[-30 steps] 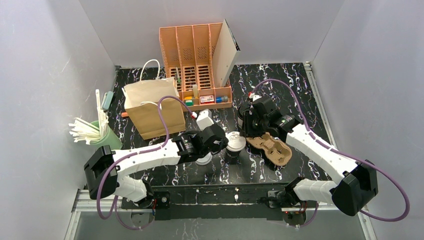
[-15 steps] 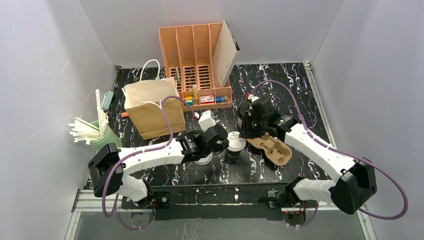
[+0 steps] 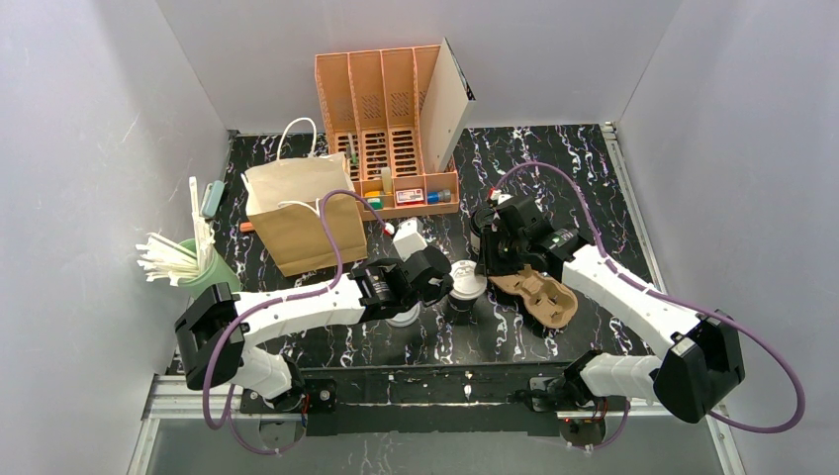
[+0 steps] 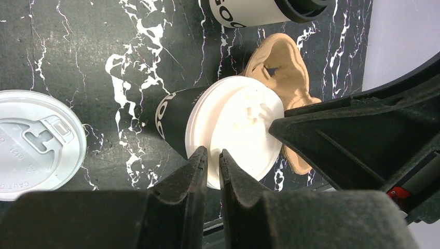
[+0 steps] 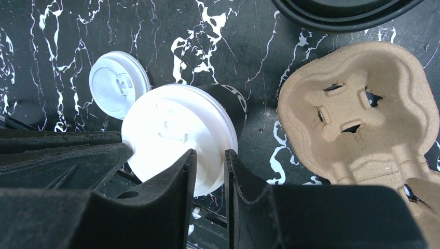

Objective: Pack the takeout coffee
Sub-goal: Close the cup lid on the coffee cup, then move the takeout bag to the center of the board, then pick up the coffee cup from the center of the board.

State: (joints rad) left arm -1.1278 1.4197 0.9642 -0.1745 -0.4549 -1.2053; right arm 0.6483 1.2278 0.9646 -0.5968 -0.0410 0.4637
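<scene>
The takeout coffee, a white paper cup (image 4: 244,11) with a black lid (image 5: 337,15), stands upright just behind my right gripper (image 3: 485,269), partly hidden in the top view. Both grippers meet over a different cup: a black cup (image 4: 174,116) with a white lid (image 3: 466,278) at the table's middle. My left gripper (image 4: 211,153) has its jaws almost together at that lid's near edge. The right gripper (image 5: 210,153) has its jaws a little apart over the lid's opposite edge. Neither holds anything. Whether the fingertips touch the lid is unclear.
A brown pulp cup carrier (image 3: 539,295) lies right of the black cup. A loose flat white lid (image 4: 36,145) rests on the table under my left arm. Behind stand a paper bag (image 3: 302,213), an orange organizer (image 3: 391,129) and, far left, a green cup of straws (image 3: 198,262).
My left arm has edged slightly to the right towards the black cup. The right gripper has barely shifted. The cups, lids and carrier stay where they were.
</scene>
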